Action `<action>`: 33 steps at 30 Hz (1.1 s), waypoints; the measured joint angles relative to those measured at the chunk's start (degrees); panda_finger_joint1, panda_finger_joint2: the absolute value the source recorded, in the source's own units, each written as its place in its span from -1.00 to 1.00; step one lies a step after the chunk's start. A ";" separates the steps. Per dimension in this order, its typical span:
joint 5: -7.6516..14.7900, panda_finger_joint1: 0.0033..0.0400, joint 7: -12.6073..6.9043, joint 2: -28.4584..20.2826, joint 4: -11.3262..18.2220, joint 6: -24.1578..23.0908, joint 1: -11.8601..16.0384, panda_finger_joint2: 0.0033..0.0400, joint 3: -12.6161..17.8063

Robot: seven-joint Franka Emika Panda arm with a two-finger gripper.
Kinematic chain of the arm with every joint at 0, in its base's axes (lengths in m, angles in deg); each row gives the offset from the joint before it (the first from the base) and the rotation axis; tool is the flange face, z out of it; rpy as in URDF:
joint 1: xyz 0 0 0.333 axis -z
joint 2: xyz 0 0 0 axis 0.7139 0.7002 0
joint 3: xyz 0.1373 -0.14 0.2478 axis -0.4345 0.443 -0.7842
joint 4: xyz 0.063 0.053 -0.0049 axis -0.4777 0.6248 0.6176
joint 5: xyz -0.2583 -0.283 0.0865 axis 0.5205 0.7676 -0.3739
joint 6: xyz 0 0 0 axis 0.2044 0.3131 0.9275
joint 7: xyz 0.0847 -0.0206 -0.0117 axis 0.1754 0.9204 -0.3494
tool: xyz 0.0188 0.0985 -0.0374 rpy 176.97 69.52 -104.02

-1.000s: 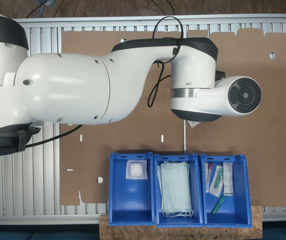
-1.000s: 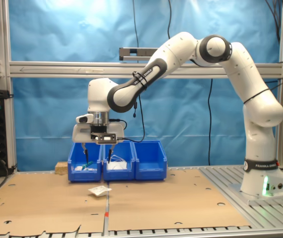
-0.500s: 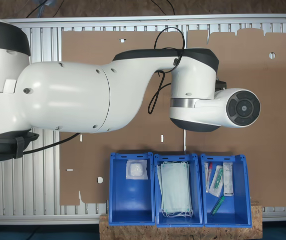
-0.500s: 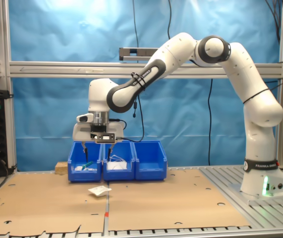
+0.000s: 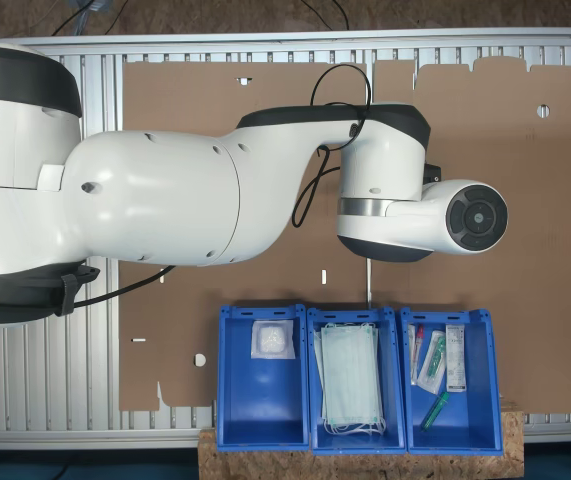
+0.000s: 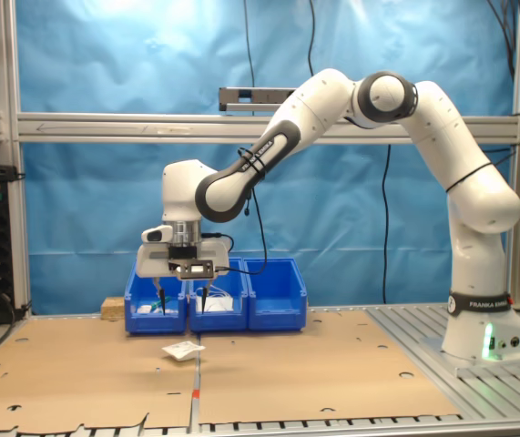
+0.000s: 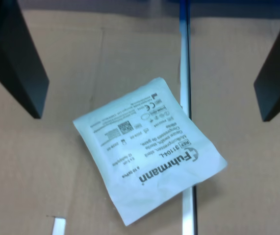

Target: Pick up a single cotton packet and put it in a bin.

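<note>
A cotton packet [image 7: 149,147], small, white and square with dark print, lies flat on the brown cardboard, partly over a seam between two sheets. In the second exterior view the cotton packet [image 6: 183,350] rests in front of the blue bins. My gripper [image 6: 179,295] hangs open straight above it, a short way up and not touching. In the wrist view the gripper [image 7: 149,116] straddles the packet, one dark finger [image 7: 14,54] on each side and nothing between them. In the first exterior view my wrist [image 5: 395,215] hides the packet.
Three blue bins stand in a row: one [image 5: 227,380] holds a white packet [image 5: 272,340], the middle one [image 5: 313,420] pale green masks, the third [image 5: 489,400] assorted small items. The same bins [image 6: 278,309] stand just behind my gripper. A narrow seam [image 7: 186,63] runs through the cardboard.
The arm has lowered, bringing the open gripper down closer to the packet on the cardboard. The packet and the bins have not moved.
</note>
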 joint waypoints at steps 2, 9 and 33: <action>0.00 1.00 0.00 0.56 0.04 -0.04 -0.41 1.00 0.38; 0.00 1.00 0.00 1.11 0.41 -0.27 -1.51 1.00 1.46; 0.00 1.00 0.00 5.30 1.16 -7.08 -2.26 1.00 3.06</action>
